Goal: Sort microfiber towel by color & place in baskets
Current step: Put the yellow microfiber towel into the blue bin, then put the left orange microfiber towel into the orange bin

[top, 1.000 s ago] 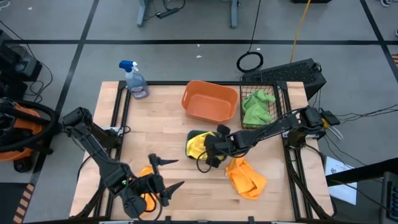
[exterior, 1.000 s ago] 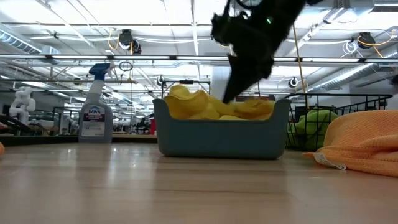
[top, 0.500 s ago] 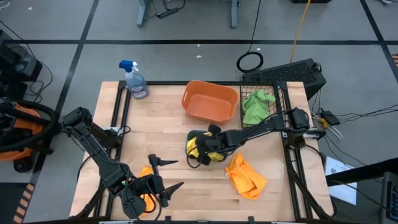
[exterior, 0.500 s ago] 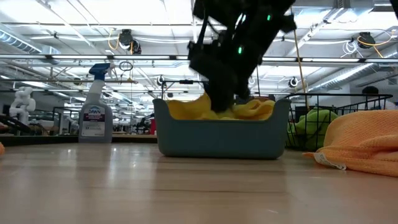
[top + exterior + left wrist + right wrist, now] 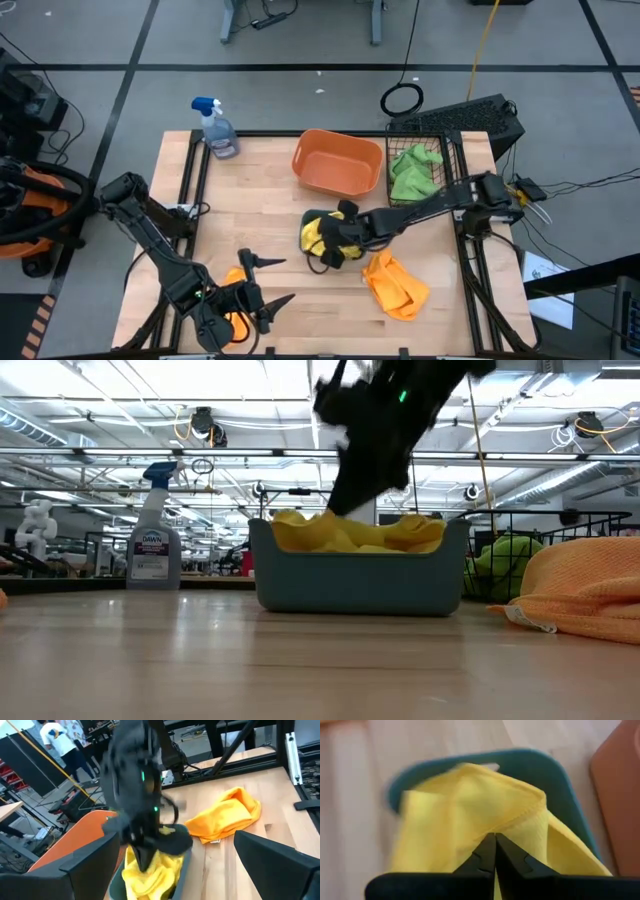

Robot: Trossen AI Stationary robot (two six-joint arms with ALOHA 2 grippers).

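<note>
Two arms in view. Right hand (image 5: 341, 242) sits over the teal tray (image 5: 318, 263) near the middle of the worktop (image 5: 270, 190), fingers (image 5: 492, 852) pressed together with nothing between them, tips right at the yellow towel (image 5: 315, 235) that lies bunched in the tray. Low view: the towel pokes up above the tray rim, the arm comes down to it from above.

Left hand (image 5: 262, 290) hangs near the front-left edge of the worktop, fingers spread wide, nothing in them. One orange towel (image 5: 236, 322) lies under it, right at the front edge, partly hidden by the arm.

Second orange towel (image 5: 395, 284) is crumpled on the worktop just right of the teal tray, toward the front-right. Can't tell whether it touches the tray.

Green towel (image 5: 412, 171) is in the black wire basket (image 5: 452, 150) at the back-right corner. Orange tub (image 5: 337, 163) stands at the back edge, middle, just left of the wire basket; no cloth visible inside.

Spray bottle (image 5: 216, 128) with blue nozzle stands upright at the back-left corner.
</note>
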